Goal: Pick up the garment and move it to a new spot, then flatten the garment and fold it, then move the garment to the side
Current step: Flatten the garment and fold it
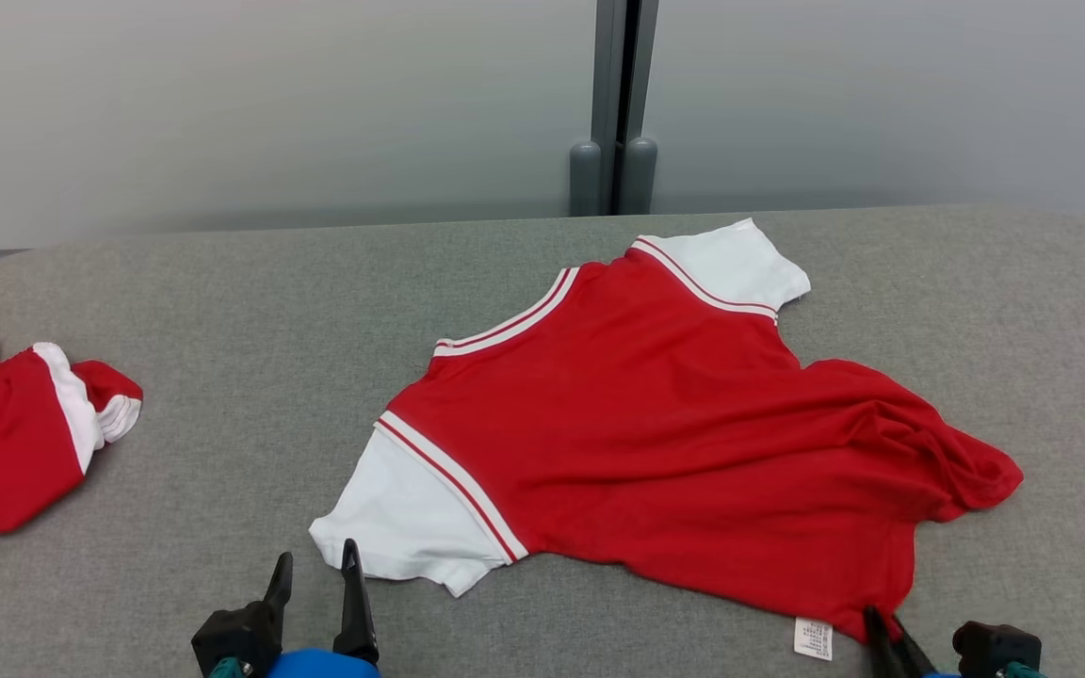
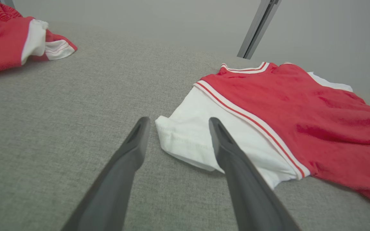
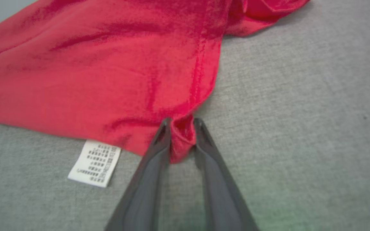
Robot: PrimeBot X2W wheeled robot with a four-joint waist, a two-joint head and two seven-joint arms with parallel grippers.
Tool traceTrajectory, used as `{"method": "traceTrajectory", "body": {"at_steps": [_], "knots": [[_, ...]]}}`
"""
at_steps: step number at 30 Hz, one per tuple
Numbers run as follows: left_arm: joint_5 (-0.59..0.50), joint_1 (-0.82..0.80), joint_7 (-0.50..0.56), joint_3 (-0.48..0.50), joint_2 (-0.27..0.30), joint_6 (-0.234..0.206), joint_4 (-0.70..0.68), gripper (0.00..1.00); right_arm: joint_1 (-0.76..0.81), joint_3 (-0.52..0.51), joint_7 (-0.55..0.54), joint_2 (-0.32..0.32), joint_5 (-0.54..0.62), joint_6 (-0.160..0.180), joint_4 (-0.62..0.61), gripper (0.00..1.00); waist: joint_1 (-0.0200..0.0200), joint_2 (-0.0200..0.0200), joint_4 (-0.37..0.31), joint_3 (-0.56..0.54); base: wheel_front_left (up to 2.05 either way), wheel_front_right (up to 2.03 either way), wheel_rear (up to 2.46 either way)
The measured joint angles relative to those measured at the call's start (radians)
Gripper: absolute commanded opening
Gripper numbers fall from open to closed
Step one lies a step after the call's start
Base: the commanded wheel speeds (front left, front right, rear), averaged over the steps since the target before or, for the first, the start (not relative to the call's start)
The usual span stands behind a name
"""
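The right hand (image 3: 182,123) pinches the shirt (image 1: 655,424) at its bottom corner, beside the tag (image 3: 94,163). The left hand (image 2: 178,123) is open wide, right by the white sleeve (image 2: 191,138). The shirt lies spread on the bench (image 1: 222,311), another red cloth (image 1: 6,433) well off to its left
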State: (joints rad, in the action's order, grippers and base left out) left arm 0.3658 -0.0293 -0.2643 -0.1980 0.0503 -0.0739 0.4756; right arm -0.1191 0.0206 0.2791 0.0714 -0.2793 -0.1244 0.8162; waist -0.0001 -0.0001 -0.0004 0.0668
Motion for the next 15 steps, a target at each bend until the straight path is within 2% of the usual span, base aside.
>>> {"method": "traceTrajectory", "body": {"at_steps": [5, 10, 15], "knots": [[0.023, 0.001, 0.0, -0.005, 0.0, 0.003, 0.001, 1.0, 0.024, -0.021, -0.011, 0.002, -0.023, -0.008, -0.052, 0.0, 0.0001, 0.0002, -0.016, -0.007, 0.0, 0.0, 0.0], [0.053, 0.002, 0.0, -0.007, -0.001, 0.013, 0.016, 1.0, 0.046, -0.104, -0.015, 0.052, -0.028, -0.007, -0.134, 0.0, 0.0001, 0.0003, -0.046, -0.011, 0.0, 0.0, 0.0], [0.102, -0.008, 0.0, -0.02, 0.0, 0.037, 0.053, 1.0, 0.044, -0.13, -0.015, 0.057, -0.021, -0.007, -0.181, 0.0, 0.0001, 0.0003, -0.073, -0.001, 0.0, 0.0, 0.0]]}}
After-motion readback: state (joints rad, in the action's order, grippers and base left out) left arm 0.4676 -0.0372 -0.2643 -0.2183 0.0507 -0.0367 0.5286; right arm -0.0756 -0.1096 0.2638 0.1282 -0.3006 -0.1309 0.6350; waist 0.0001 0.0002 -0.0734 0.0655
